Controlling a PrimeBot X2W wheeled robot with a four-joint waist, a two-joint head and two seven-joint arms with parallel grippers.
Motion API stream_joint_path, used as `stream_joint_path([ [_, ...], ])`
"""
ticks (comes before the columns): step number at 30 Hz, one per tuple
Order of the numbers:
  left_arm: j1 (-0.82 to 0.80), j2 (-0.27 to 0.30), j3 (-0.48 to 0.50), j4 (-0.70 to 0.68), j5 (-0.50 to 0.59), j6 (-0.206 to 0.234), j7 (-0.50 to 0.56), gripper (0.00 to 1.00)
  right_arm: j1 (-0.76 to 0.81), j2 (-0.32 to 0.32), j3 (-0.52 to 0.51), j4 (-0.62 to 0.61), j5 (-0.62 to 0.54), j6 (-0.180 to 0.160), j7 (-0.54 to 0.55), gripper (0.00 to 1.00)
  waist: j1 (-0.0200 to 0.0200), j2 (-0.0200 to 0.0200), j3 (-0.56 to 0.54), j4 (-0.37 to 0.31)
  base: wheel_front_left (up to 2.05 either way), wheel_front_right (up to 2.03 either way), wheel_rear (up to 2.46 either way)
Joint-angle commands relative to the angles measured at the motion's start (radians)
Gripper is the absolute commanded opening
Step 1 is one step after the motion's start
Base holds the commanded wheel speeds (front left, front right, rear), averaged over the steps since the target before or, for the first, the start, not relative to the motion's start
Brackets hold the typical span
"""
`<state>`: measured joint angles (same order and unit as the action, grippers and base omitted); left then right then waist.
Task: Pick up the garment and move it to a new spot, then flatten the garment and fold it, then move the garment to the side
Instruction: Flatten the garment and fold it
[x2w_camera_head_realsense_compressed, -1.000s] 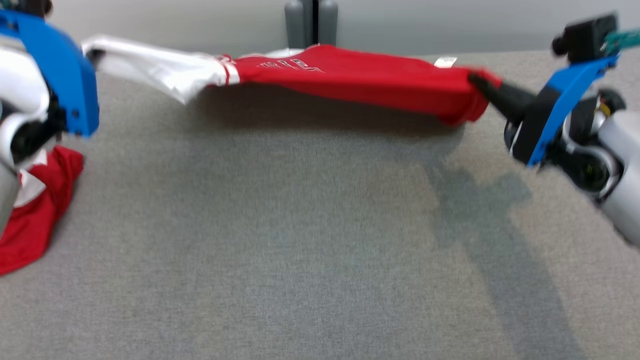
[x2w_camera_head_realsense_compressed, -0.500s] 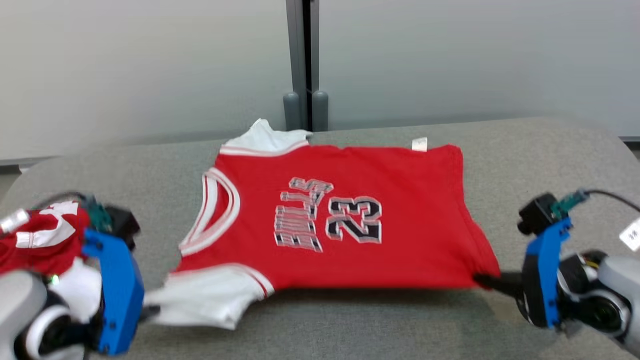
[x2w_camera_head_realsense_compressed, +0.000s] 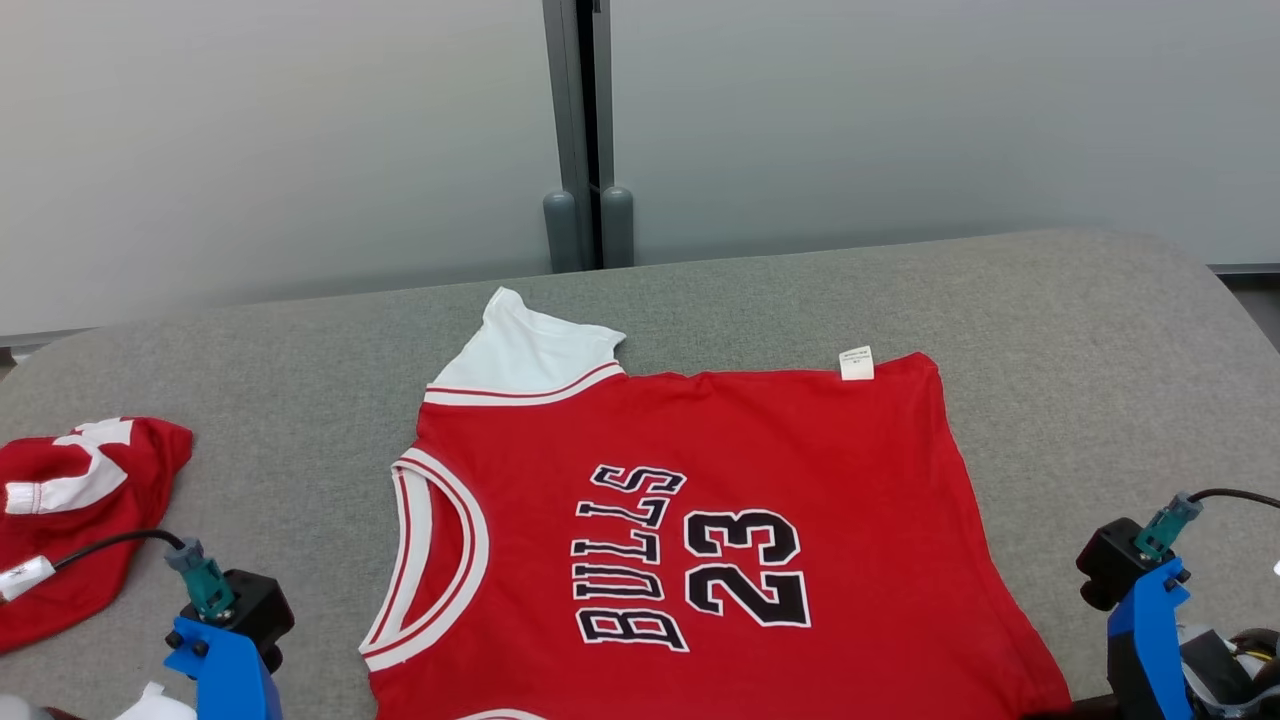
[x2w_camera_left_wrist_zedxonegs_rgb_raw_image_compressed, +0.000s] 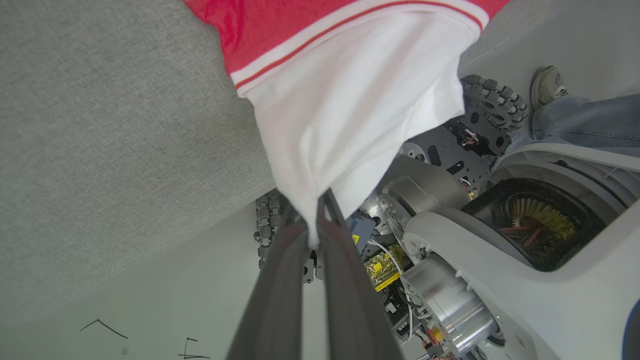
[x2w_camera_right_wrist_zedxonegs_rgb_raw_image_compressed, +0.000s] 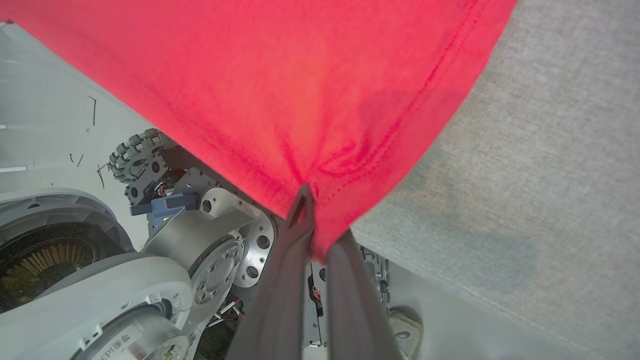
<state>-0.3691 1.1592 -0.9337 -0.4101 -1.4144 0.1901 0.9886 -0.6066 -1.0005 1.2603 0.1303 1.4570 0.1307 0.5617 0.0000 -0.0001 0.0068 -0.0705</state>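
A second before, the garment (x2w_camera_head_realsense_compressed: 700, 520) hung as a narrow band in the air, stretched between the two arms. Now it lay spread on the grey counter (x2w_camera_head_realsense_compressed: 1050, 330) with the printed front up. The head camera had also moved in that time, so not all of the shift in the picture was the garment's own.

The far white sleeve (x2w_camera_head_realsense_compressed: 525, 350) and the small label (x2w_camera_head_realsense_compressed: 856, 363) lay flat near the back. The near side was not yet down. In the left wrist view the left jaws were closed tight on the tip of the near white sleeve (x2w_camera_left_wrist_zedxonegs_rgb_raw_image_compressed: 350, 125), and both dark fingers (x2w_camera_left_wrist_zedxonegs_rgb_raw_image_compressed: 280, 290) showed below the cloth. In the right wrist view the right jaws were closed on the red hem corner (x2w_camera_right_wrist_zedxonegs_rgb_raw_image_compressed: 330, 190). Both held points seemed to be past the near edge of the counter, above the robot's own base, with the cloth drawn taut toward them.

I judged that the move to a new spot was done and the flattening was mostly done. The next move would probably be to bring the held sleeve and corner back onto the counter before letting go, because cloth left over the edge could slide down and pull the garment out of shape before folding.

A second red garment (x2w_camera_head_realsense_compressed: 80, 520) lay crumpled at the left, well apart. A person's shoe (x2w_camera_left_wrist_zedxonegs_rgb_raw_image_compressed: 547, 85) showed on the floor.
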Motion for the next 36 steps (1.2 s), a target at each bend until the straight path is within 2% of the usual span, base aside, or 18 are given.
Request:
stream_joint_path([
  [1, -0.012, 0.003, 0.013, -0.006, 0.001, 0.005, 0.003, 0.00, -0.009, -0.003, -0.010, 0.000, 0.008, 0.000, 0.013, 0.00, 0.0000, 0.0001, 0.005, -0.004, 0.00, 0.00, 0.00],
  [12, -0.168, -0.115, 0.064, 0.156, 0.012, -0.039, 0.037, 0.00, -0.101, 0.104, -0.089, 0.106, 0.015, 0.000, 0.057, 0.00, 0.0000, 0.0001, 0.070, -0.027, 0.00, 0.00, 0.00],
  [20, -0.318, -0.267, 0.071, 0.393, 0.055, -0.084, 0.051, 0.00, -0.191, 0.213, -0.136, 0.293, -0.020, 0.000, 0.077, 0.00, 0.0000, 0.0001, 0.142, -0.038, 0.00, 0.00, 0.00],
  [24, -0.373, -0.348, 0.067, 0.514, 0.079, -0.115, 0.026, 0.00, -0.231, 0.301, -0.152, 0.400, -0.015, 0.000, 0.090, 0.00, 0.0000, 0.0001, 0.170, -0.044, 0.00, 0.00, 0.00],
  [25, -0.386, -0.365, 0.067, 0.546, 0.085, -0.124, 0.017, 0.00, -0.242, 0.317, -0.153, 0.428, -0.022, 0.000, 0.095, 0.07, 0.0000, 0.0001, 0.176, -0.045, 0.00, 0.00, 0.00],
  [26, -0.397, -0.383, 0.066, 0.574, 0.091, -0.136, 0.008, 0.00, -0.252, 0.335, -0.155, 0.452, -0.026, 0.000, 0.094, 0.28, 0.0000, 0.0001, 0.181, -0.047, 0.00, 0.00, 0.00],
  [27, -0.408, -0.400, 0.067, 0.602, 0.099, -0.147, -0.005, 0.00, -0.259, 0.352, -0.157, 0.474, -0.029, 0.000, 0.094, 0.39, 0.0000, 0.0001, 0.187, -0.049, 0.00, 0.00, 0.00],
  [28, -0.418, -0.418, 0.066, 0.629, 0.107, -0.159, -0.018, 0.00, -0.265, 0.367, -0.159, 0.497, -0.032, 0.000, 0.091, 0.67, 0.0000, 0.0001, 0.191, -0.050, 0.00, 0.00, 0.00],
  [29, -0.424, -0.434, 0.065, 0.655, 0.113, -0.169, -0.032, 0.12, -0.271, 0.380, -0.161, 0.516, -0.038, 0.000, 0.084, 1.00, 0.0000, 0.0001, 0.193, -0.051, 0.00, 0.00, 0.00],
  [30, -0.429, -0.446, 0.065, 0.682, 0.118, -0.179, -0.046, 0.41, -0.277, 0.391, -0.164, 0.534, -0.043, 0.000, 0.077, 1.00, 0.0000, 0.0001, 0.194, -0.052, 0.00, 0.00, 0.00],
  [31, -0.435, -0.456, 0.067, 0.705, 0.127, -0.189, -0.064, 1.00, -0.282, 0.401, -0.166, 0.550, -0.049, 0.000, 0.068, 1.00, 0.0000, 0.0001, 0.195, -0.054, 0.00, 0.00, 0.00],
  [36, -0.435, -0.489, 0.068, 0.789, 0.154, -0.242, -0.139, 1.00, -0.275, 0.420, -0.168, 0.587, -0.082, 0.000, 0.016, 1.00, 0.0000, 0.0001, 0.172, -0.059, 0.00, 0.00, 0.00],
])
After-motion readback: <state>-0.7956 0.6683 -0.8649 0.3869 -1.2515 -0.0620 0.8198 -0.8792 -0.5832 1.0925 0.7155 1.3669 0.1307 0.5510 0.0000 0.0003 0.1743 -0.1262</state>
